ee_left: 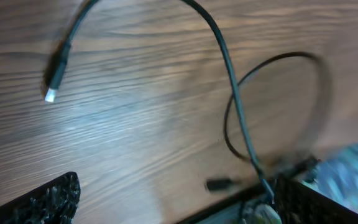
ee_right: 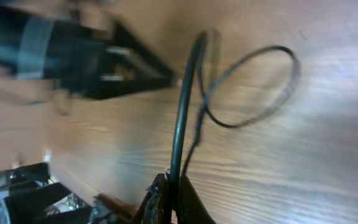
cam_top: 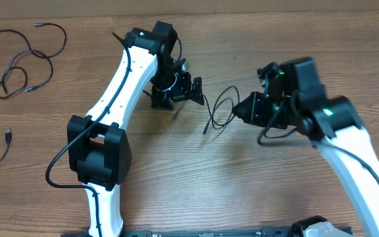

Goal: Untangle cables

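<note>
The right gripper (ee_right: 169,190) is pinched tight on a thin black cable (cam_top: 221,108); the cable leaves its tips and curls into a small loop in the air (cam_top: 196,171) just left of it; a short tail runs nearward from the loop; bare wood lies open on the near side; slightly farther and left, the left gripper (cam_top: 179,92) stands just beside the loop, jaws spread wide, clamping nothing; at the far left, loose cables (cam_top: 18,59) sprawl in slack curves, reaching the table's left edge.

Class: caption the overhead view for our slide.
Right pincer grips a looped black cable near the left pincer; more cables lie loose at far left.
</note>
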